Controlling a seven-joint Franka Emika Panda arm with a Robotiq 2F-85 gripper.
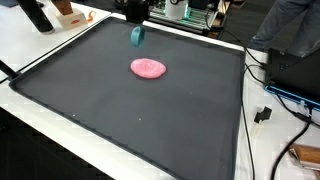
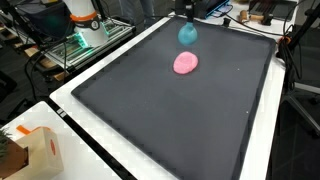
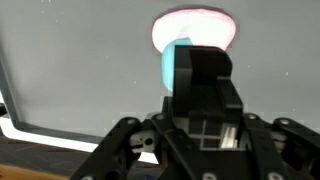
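Observation:
A flat pink object lies near the middle of the black mat in both exterior views (image 1: 148,68) (image 2: 186,63). My gripper (image 1: 136,29) (image 2: 187,21) hangs over the far part of the mat, shut on a small teal object (image 1: 137,38) (image 2: 187,34) that sticks out below the fingers. The teal object is held clear of the mat, a short way behind the pink object. In the wrist view the teal object (image 3: 174,66) sits against a black finger (image 3: 208,75), with the pink object (image 3: 196,25) beyond it. The gripper (image 3: 190,68) hides only part of the teal object.
The black mat (image 1: 190,120) (image 2: 150,120) has a raised rim and lies on a white table. A cardboard box (image 2: 25,152) stands at a table corner. Cables and equipment (image 1: 290,85) lie beside the mat; a lit device (image 2: 85,35) stands past its edge.

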